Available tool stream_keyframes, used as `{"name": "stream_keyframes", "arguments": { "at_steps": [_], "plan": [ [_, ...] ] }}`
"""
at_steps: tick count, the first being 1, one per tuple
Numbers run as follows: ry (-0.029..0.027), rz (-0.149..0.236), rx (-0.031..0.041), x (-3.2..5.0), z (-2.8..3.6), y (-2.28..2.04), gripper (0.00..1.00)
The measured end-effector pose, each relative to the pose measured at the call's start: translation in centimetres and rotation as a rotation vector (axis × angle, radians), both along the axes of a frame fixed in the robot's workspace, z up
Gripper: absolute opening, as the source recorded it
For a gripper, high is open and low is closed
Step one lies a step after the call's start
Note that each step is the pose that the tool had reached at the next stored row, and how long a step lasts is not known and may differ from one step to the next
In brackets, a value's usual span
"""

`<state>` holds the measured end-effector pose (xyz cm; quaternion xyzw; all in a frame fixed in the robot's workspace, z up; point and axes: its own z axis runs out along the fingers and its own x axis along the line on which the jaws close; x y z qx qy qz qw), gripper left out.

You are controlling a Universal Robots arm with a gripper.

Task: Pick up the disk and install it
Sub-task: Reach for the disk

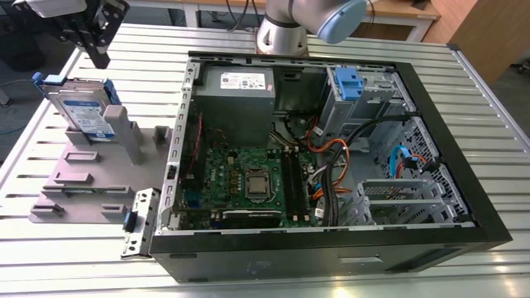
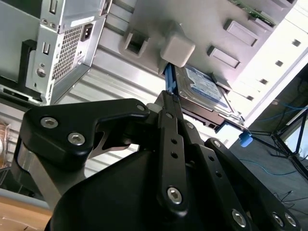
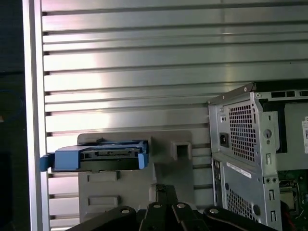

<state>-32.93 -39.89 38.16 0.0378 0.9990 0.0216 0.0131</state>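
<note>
Slatted table, disk in holder, pincer near

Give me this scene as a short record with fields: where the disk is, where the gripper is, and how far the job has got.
disk: standing on edge in the grey holder, at the exterior view's left of the computer case
gripper: above the disk, apart from it
computer case: side open, lying on the slatted table
task state: disk not yet picked up, not installed
</note>
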Motion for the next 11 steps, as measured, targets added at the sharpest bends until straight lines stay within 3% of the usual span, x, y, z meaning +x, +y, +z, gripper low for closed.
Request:
{"name": "stream_keyframes", "arguments": {
  "at_steps": [11],
  "plan": [
    [0.0002,0.0,-0.0016,-2.94,-1.15,0.02,0.11]
  ]
}}
